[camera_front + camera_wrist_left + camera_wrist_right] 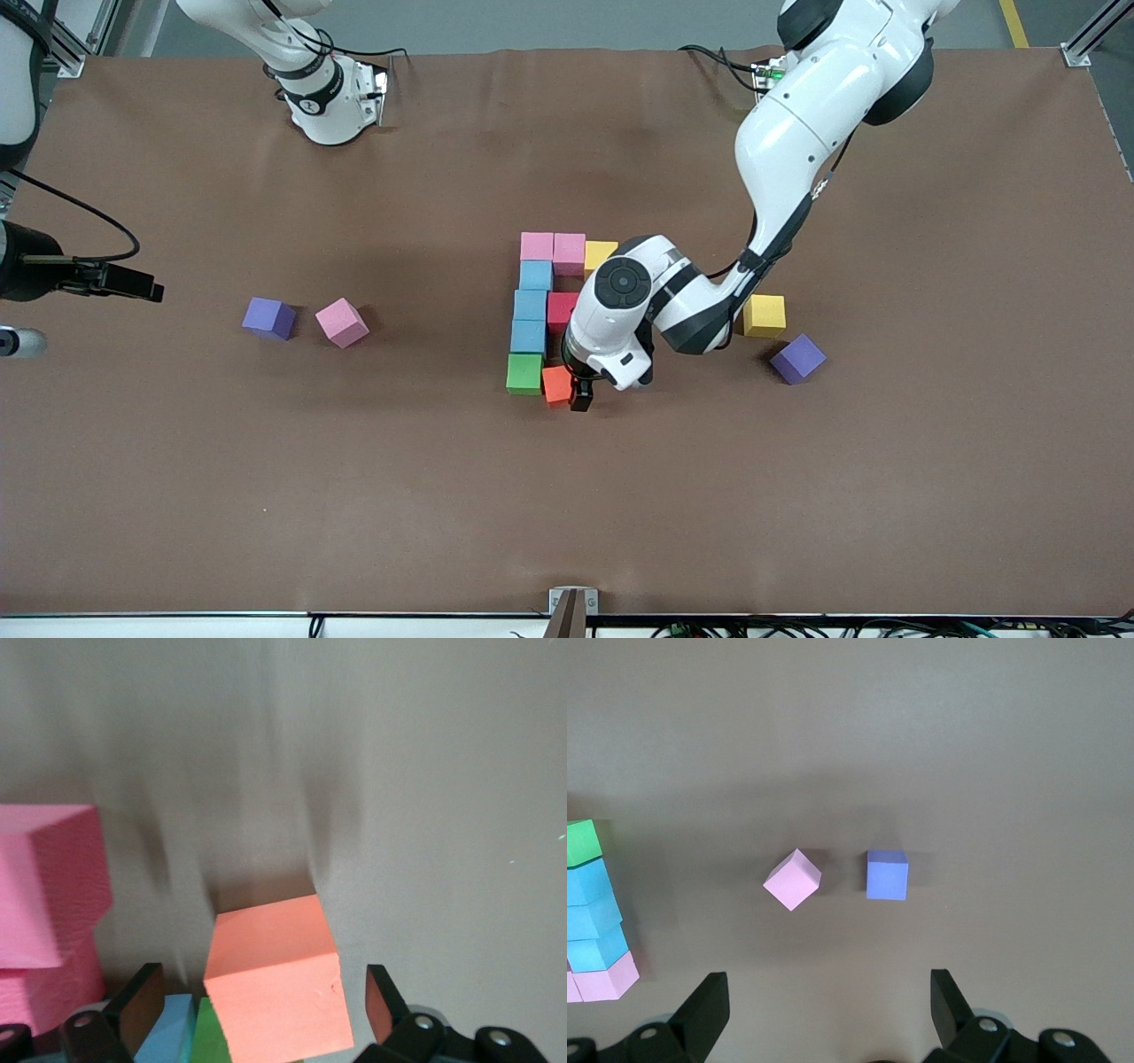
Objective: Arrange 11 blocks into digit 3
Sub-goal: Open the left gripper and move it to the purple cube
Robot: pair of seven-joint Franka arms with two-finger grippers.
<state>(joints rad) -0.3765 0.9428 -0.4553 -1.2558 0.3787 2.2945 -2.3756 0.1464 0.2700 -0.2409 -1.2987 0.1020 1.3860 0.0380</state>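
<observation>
Left gripper (580, 392) hangs low over the orange block (557, 385), jaws apart and clear of it, beside the green block (524, 373). Bottom bar needs one more cube. Right gripper (824, 1010) waits, jaws apart.

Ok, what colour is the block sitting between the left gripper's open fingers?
Orange, clearest in the left wrist view, between the left gripper's open fingers.

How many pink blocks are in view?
3. Two pink blocks sit side by side at the figure's end farthest from the camera; a loose one lies beside a purple block toward the right arm's end. The left arm may hide others.
</observation>
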